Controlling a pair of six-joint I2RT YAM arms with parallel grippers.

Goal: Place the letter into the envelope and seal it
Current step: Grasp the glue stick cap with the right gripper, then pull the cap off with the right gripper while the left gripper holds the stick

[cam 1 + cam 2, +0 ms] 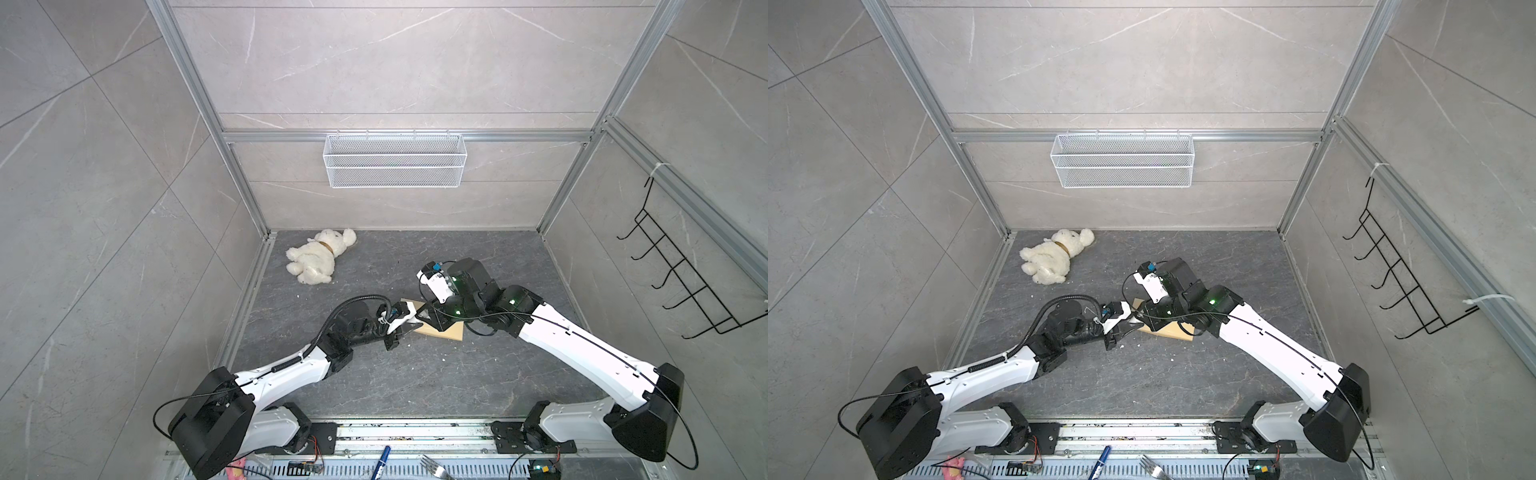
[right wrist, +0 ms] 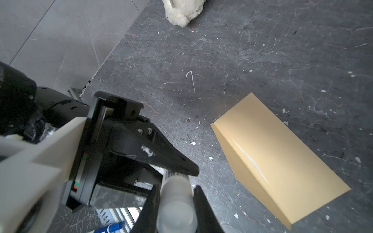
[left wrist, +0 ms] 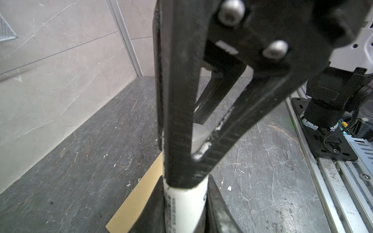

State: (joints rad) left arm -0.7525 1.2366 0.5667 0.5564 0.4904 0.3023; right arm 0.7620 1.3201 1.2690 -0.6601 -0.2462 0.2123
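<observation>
Tabletop (image 1: 415,374), jaws gripping tube (image 2: 175,201), envelope (image 1: 448,331) partly hidden

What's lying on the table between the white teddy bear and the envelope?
Nothing but bare dark tabletop with small white flecks lies between the teddy bear and the envelope. The right wrist view shows that stretch clearly.

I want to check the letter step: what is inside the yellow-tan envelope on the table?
The envelope lies on the table, and only its plain outer face shows. Nothing sticks out of it. Its own paper covers the inside, so the contents cannot be seen.
</observation>
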